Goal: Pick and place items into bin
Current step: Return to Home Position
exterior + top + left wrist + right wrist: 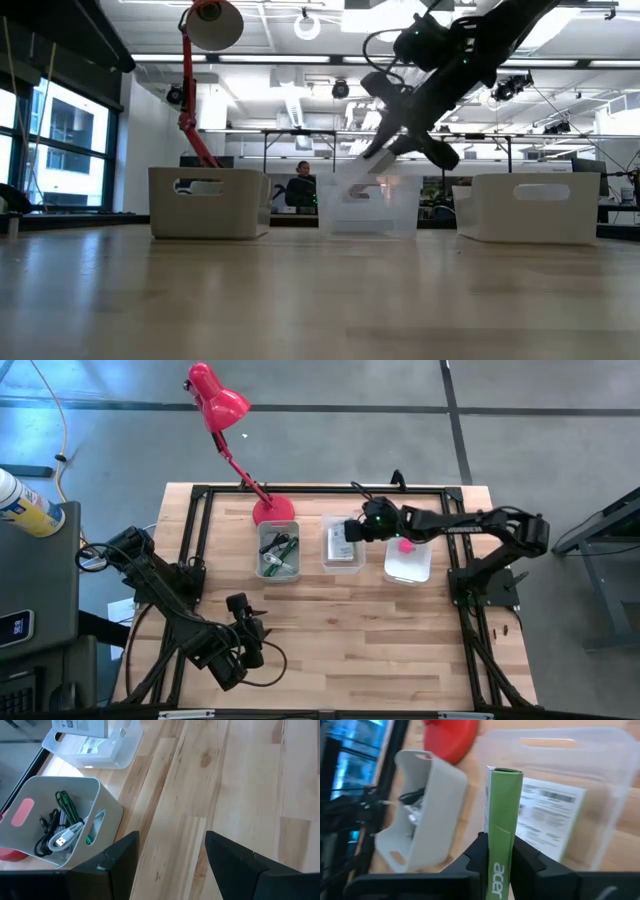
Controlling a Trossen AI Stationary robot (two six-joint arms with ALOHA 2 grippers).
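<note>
The right tool (499,849) hangs over the clear plastic bin (615,785) in the middle of the row at the far side of the wooden desk (350,630). Its two dark fingers are closed tight on a slim green-and-white cardboard box (504,810), held on edge. A white printed box (550,815) already lies flat on the bin's floor just beyond it. The views do not settle whether the gripped box's lower end has passed the rim.

The left tool (172,846) waits at the near left of the desk. Its fingers are spread wide with nothing between them, above bare wood. Near it stands the pale grey plastic bin (107,805), which holds coiled cables (60,837). On the far side of the clear bin, a white bin (408,568) holds a pink cube (405,544). The red desk lamp (225,410) stands behind the grey bin.

The step in hand looks like the tail of a placement: the box is over its bin but not yet let go. The next move likely calls for the right tool to open so the box drops beside the flat one. The arm would then lift straight up, clear of the thin plastic walls, before swinging back to rest on its own side. The main risk is a finger catching the rim and dragging the light bin.
</note>
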